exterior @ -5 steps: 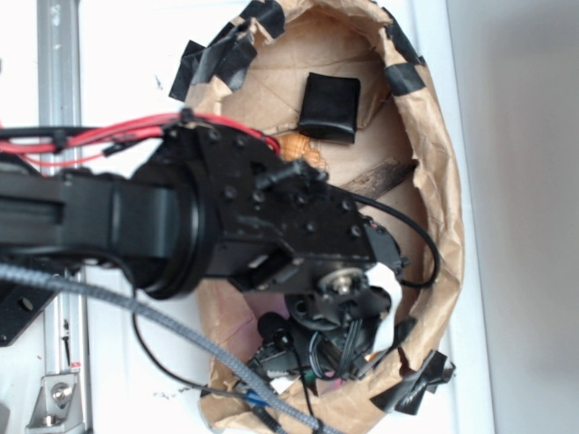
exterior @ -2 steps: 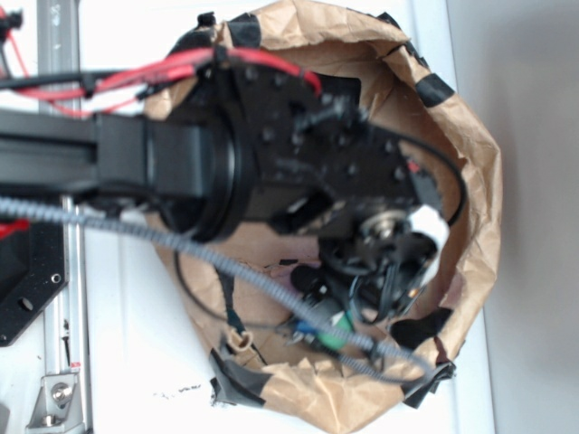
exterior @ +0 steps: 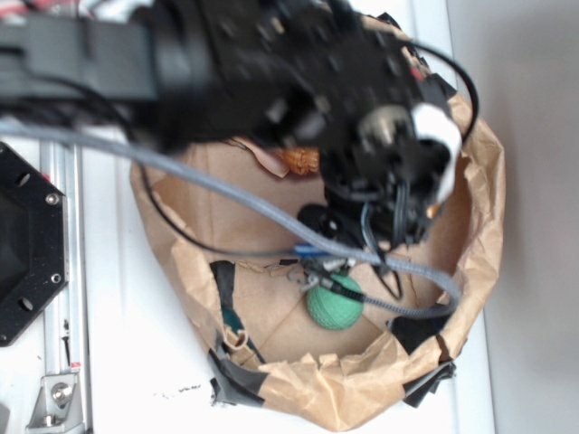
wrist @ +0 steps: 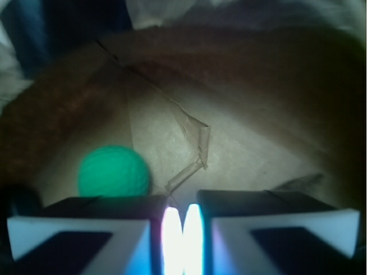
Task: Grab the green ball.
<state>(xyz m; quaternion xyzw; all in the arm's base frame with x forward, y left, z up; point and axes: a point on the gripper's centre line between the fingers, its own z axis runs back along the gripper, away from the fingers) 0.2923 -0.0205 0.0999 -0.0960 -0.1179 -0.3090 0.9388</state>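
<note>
We see our gripper (wrist: pixel 182 229) with its jaws pressed together and empty, raised above the paper bag (exterior: pixel 470 271), while the green ball (exterior: pixel 334 302) lies free on the bag's floor, left of the fingertips.

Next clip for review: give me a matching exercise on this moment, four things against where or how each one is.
Things:
1. small teal-green textured ball
2. orange ribbed seashell
3. black tape strips
4. claw

Places or states:
A. partly hidden under the black robot arm
B. lying free on the floor of the crumpled brown paper bag, left of the claw in the wrist view
C. stuck on the bag's rim
D. jaws almost together, holding nothing

Pairs: 1-B, 2-A, 3-C, 4-D
</note>
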